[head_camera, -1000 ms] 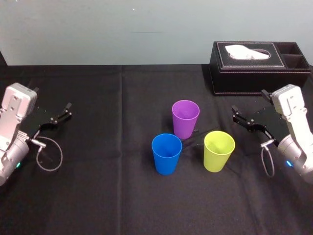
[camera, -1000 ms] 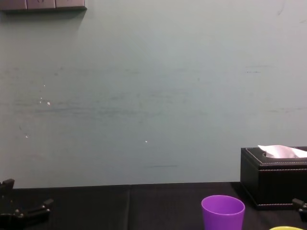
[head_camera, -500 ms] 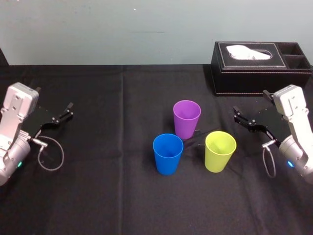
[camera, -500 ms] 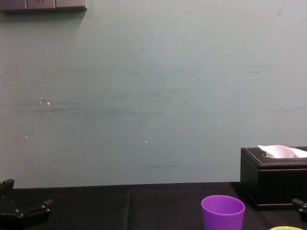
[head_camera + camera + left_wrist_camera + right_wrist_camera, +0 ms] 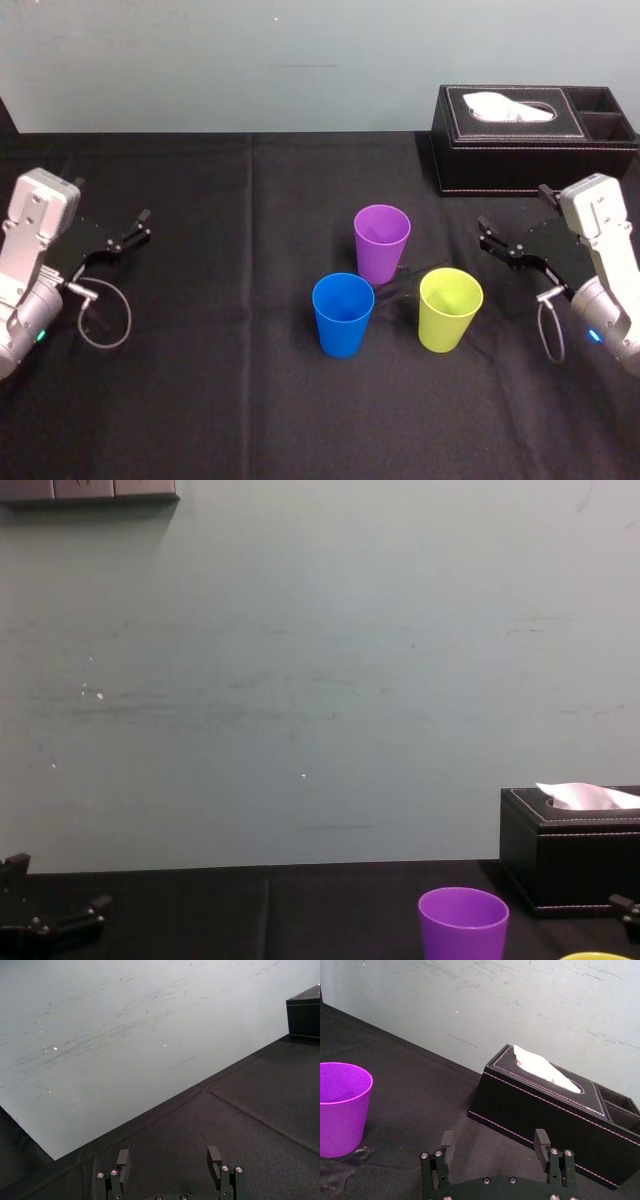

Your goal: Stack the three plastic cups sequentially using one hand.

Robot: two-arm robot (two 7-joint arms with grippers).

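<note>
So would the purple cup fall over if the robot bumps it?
Probably, if bumped near the rim: the purple cup is tall, stands on its narrower end and looks empty, so it is likely light. Its smooth tapered sides may slip in a pinch. The open right tool is nearest it; the left tool sits off at the left.

Three smooth tapered cups are standing upright and unstacked before me: the purple cup (image 5: pixel 381 243) is sitting farthest back, the blue cup (image 5: pixel 342 314) front left, the yellow-green cup (image 5: pixel 450 308) front right.
</note>
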